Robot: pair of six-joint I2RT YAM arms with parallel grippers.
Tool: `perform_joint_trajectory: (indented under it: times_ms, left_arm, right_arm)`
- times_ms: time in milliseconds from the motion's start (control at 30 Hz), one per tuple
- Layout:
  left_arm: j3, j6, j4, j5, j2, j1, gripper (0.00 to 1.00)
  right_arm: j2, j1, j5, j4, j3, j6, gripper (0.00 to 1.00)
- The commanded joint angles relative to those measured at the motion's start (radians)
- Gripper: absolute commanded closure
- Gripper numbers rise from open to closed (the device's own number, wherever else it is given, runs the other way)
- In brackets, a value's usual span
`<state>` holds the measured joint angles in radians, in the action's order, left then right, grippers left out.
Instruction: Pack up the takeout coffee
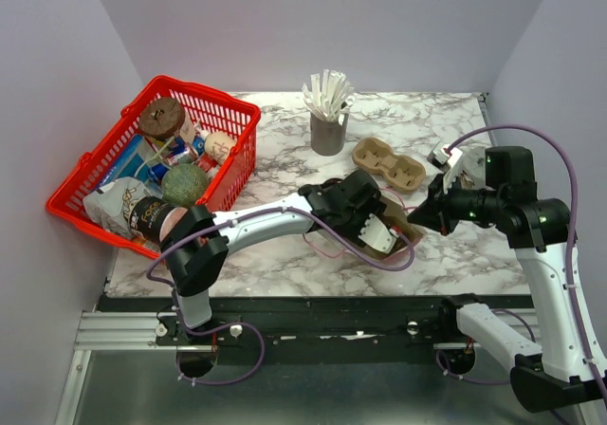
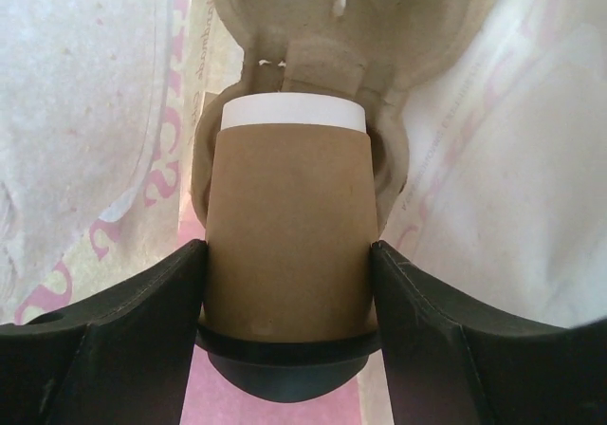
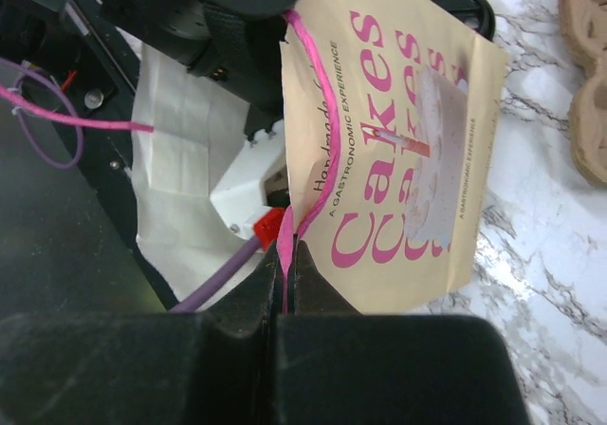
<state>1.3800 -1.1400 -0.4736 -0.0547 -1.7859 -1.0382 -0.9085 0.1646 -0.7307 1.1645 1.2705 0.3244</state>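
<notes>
Tan cup point(image 2: 289, 207) in left pincer point(image 2: 287, 254), right pincer point(image 3: 286, 259) pinching pink bag handle point(image 3: 327, 112), marble table point(image 1: 285, 145), pale walls point(image 1: 332, 27)

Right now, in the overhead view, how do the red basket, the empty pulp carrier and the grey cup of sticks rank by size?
1. Red basket, clearly largest.
2. Empty pulp carrier and grey cup of sticks look about alike; unranked.

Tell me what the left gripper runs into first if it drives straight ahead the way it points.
Most likely the moulded-pulp carrier inside the paper bag. The left gripper points straight at it, and the paper cup between its fingers already seems nosed into a pocket, though depth is unclear.
</notes>
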Motion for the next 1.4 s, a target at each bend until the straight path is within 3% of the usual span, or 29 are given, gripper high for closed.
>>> perform_joint_trajectory:
  times_ms: [0, 300, 467, 700, 867, 1000, 1167, 1367]
  left_arm:
    - [0.056, 0.113, -0.091, -0.089, 0.098, 0.003, 0.42]
    - [0.06, 0.293, -0.077, -0.261, 0.229, 0.021, 0.54]
    - [0.097, 0.367, -0.092, -0.318, 0.269, 0.036, 0.54]
    - [0.284, 0.431, -0.181, -0.358, 0.33, 0.082, 0.54]
    - [0.392, 0.387, -0.405, -0.266, 0.404, 0.125, 0.53]
    - [0.427, 0.252, -0.6, -0.159, 0.46, 0.13, 0.5]
    - [0.375, 0.07, -0.9, 0.028, 0.465, 0.124, 0.49]
    - [0.289, 0.049, -1.016, 0.306, 0.361, 0.025, 0.49]
  right_arm:
    - [0.016, 0.006, 0.103, -0.042, -0.017, -0.001, 1.0]
    - [0.034, 0.007, 0.132, -0.054, -0.045, -0.001, 0.99]
    - [0.042, 0.006, 0.151, -0.068, -0.063, -0.005, 0.99]
    - [0.027, 0.006, 0.186, -0.083, -0.054, -0.013, 1.0]
    - [-0.019, 0.007, 0.215, -0.101, -0.023, -0.024, 1.0]
    - [-0.058, 0.006, 0.241, -0.112, 0.007, -0.001, 0.99]
    - [-0.105, 0.006, 0.269, -0.1, 0.069, 0.036, 1.0]
    - [-0.158, 0.006, 0.267, -0.095, 0.109, 0.067, 0.99]
